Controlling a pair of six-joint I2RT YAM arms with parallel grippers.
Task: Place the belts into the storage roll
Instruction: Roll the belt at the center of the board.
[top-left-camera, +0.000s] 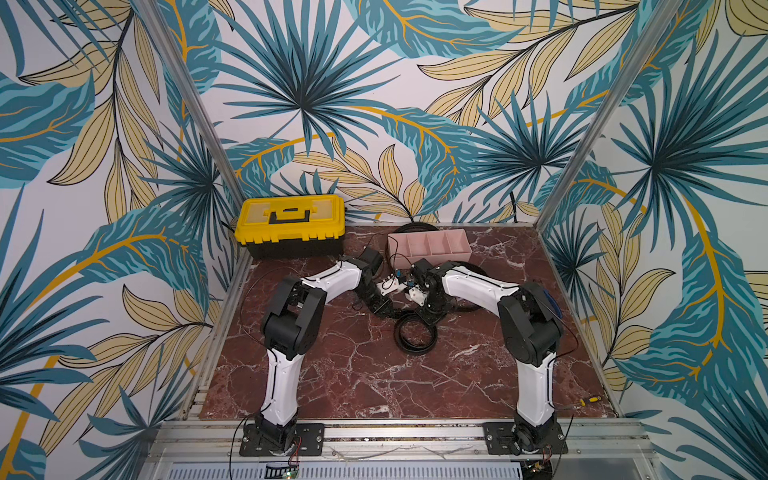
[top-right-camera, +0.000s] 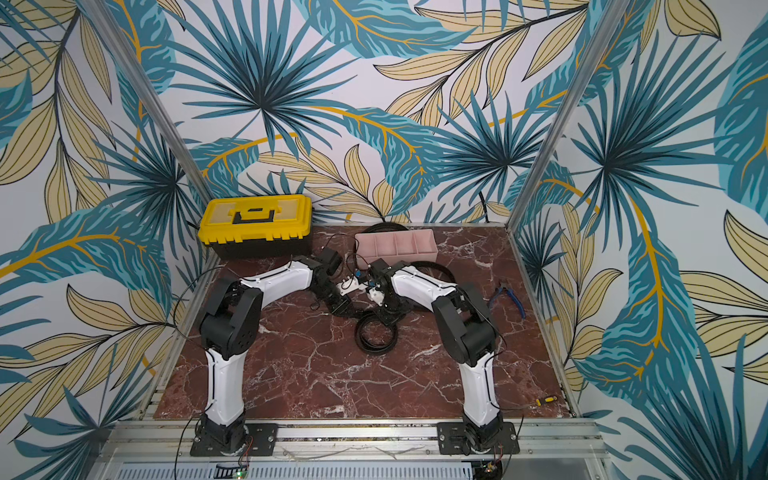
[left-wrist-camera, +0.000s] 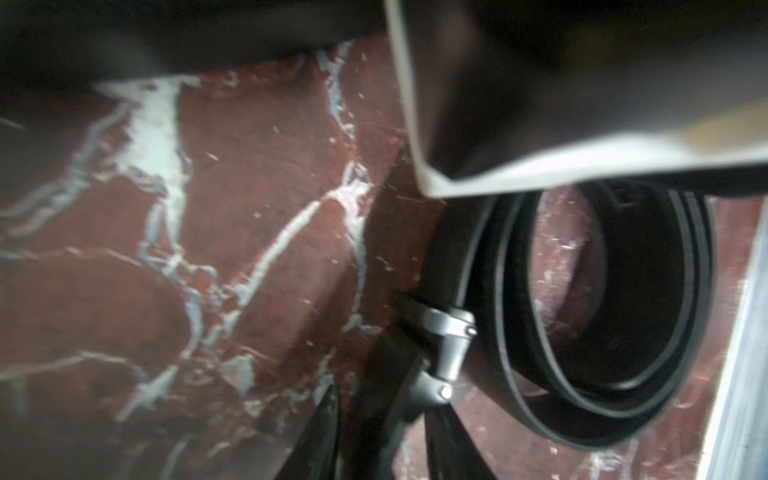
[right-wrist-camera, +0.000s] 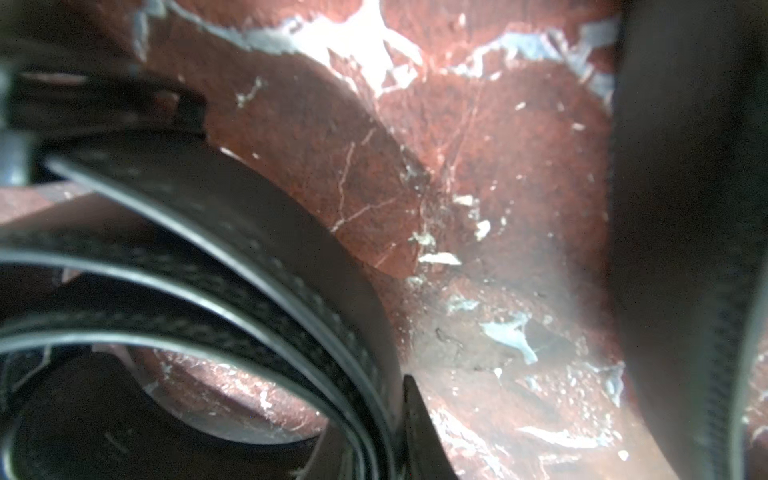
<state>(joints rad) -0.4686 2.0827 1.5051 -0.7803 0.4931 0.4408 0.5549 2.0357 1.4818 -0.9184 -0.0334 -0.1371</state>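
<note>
Belt coil (top-left-camera: 415, 350) sits mid worktop (top-left-camera: 353, 374), on edge; right pincer (right-wrist-camera: 390, 403) clamped on its rim, left pincer (left-wrist-camera: 384, 411) straddles buckle (left-wrist-camera: 446, 353), can't tell if gripping. 2nd belt (top-left-camera: 471, 266) lies loose round pink tray (top-left-camera: 436, 258) at back, outside it

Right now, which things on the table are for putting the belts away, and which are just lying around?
For the job:
coiled belt
loose belt, partly behind the tray
pink tray with four compartments

Just lying about:
yellow toolbox
screwdriver
blue-handled pliers
</note>
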